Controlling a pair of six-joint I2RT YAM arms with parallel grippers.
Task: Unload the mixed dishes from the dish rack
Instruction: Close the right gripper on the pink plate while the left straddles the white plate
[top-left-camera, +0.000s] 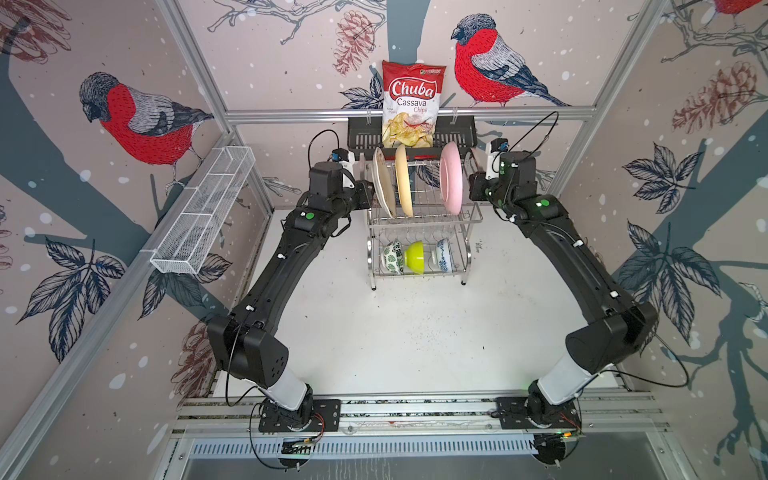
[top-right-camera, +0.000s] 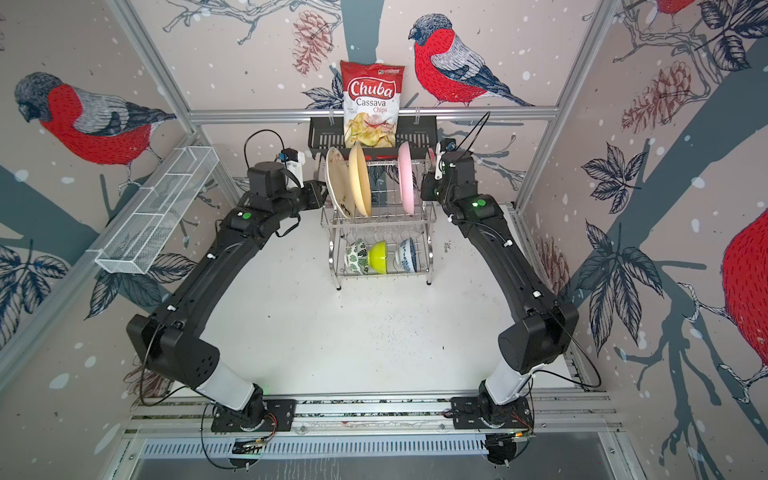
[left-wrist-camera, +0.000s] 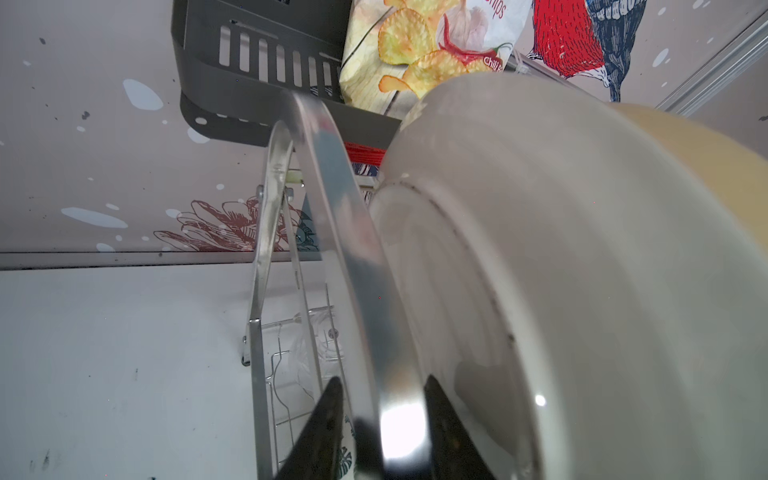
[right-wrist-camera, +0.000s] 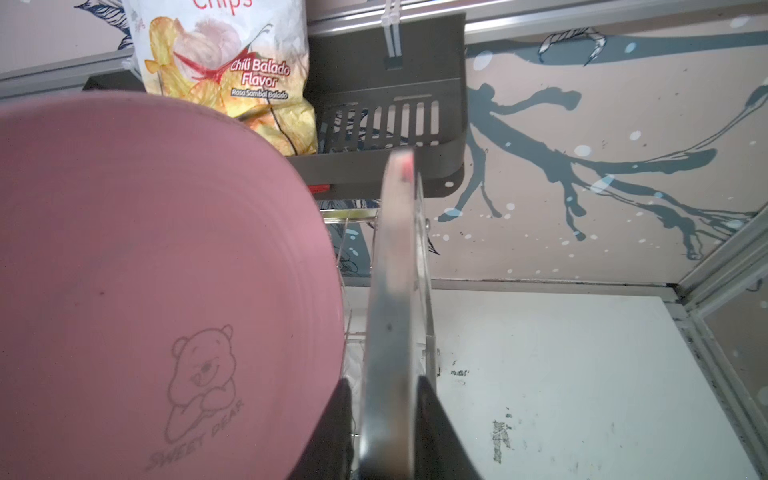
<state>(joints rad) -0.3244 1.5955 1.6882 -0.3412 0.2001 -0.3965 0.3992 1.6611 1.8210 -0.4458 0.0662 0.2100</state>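
Observation:
The chrome dish rack (top-left-camera: 424, 222) stands at the back of the white table. Its upper tier holds a cream floral plate (top-left-camera: 383, 183), a pale yellow plate (top-left-camera: 404, 180) and a pink plate (top-left-camera: 452, 178), all on edge. Below sit a green-leaf bowl (top-left-camera: 391, 257), a lime green bowl (top-left-camera: 414, 257) and a blue-patterned bowl (top-left-camera: 444, 255). My left gripper (left-wrist-camera: 383, 380) straddles the rack's left handle (left-wrist-camera: 332, 208), open, with a gap beside one finger. My right gripper (right-wrist-camera: 383, 380) straddles the right handle (right-wrist-camera: 395, 291), slightly open, next to the pink plate (right-wrist-camera: 166, 270).
A red-and-white chips bag (top-left-camera: 411, 104) stands in a black slotted basket (top-left-camera: 365, 135) on the back rail, just behind the rack. A long white mesh tray (top-left-camera: 203, 212) hangs on the left wall. White table (top-left-camera: 415, 332) spreads in front of the rack.

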